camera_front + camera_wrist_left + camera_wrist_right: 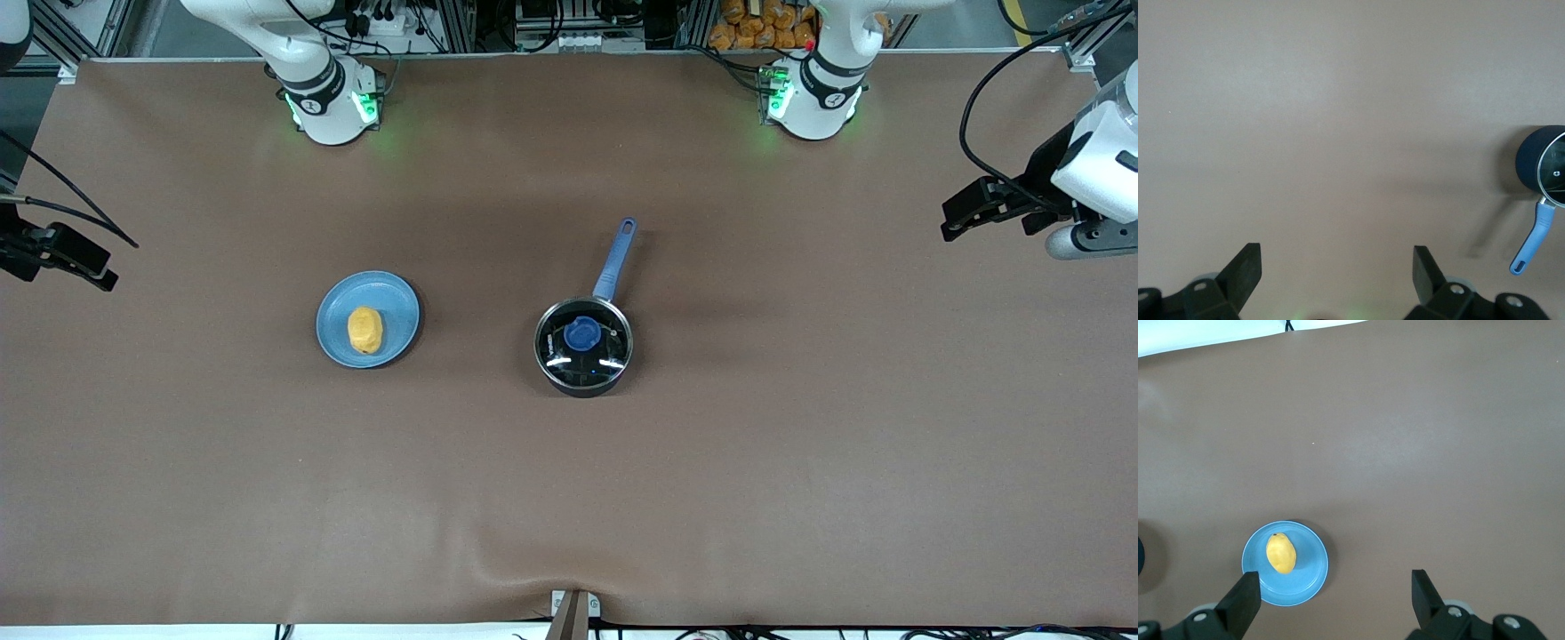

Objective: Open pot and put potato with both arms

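The black pot (583, 356) stands mid-table with its glass lid and blue knob (582, 335) on, its blue handle (615, 262) pointing toward the robot bases. The yellow-orange potato (364, 330) lies on a blue plate (396, 307) beside the pot, toward the right arm's end. My left gripper (949, 224) hovers open and empty over the left arm's end of the table; its wrist view (1337, 257) shows the pot (1528, 160) off to one side. My right gripper (105, 276) hovers open and empty over the right arm's end; its wrist view (1335, 583) shows the potato (1281, 553) on the plate (1308, 577).
A brown mat (800, 444) covers the table. A metal clamp (573, 612) sits at the table edge nearest the front camera. Orange items (756, 27) and cables lie off the table by the left arm's base (813, 98).
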`<state>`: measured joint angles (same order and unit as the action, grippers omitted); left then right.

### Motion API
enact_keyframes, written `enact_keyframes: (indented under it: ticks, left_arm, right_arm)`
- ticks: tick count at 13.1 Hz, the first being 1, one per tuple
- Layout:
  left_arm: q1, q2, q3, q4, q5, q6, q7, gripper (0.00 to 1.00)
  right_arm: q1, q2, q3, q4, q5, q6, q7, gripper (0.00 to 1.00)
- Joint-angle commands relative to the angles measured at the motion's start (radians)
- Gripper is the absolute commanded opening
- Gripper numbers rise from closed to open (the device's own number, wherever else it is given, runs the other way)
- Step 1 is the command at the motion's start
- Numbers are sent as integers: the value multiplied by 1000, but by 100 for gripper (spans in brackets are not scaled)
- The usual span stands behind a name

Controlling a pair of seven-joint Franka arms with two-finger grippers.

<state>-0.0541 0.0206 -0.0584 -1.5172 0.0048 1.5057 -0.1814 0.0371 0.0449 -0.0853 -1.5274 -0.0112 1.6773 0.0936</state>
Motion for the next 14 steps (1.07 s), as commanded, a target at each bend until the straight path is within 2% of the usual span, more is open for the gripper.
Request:
enact_keyframes:
  ticks: [1,4,6,8,11,14]
  left_arm:
    - [7,-11,3,2,7,-5,80,100]
    - [2,-7,3,14,20,-4,76,100]
    - [-3,30,3,60,21,-4,79,100]
    - [-22,56,-6,63,18,1,71,100]
    - [-102,119,-20,63,-11,83,-60,100]
    - [-255,220,-18,71,-20,189,-260,100]
  right_arm:
    - [1,15,-1,29,7,-8,14,100]
    - [3,15,-1,29,8,-8,14,100]
    - [4,16,-1,29,8,-8,14,100]
    - [3,18,-1,30,7,-10,15,100]
    - [3,18,-1,29,10,-10,15,100]
    - [4,20,1,26,11,-20,3,100]
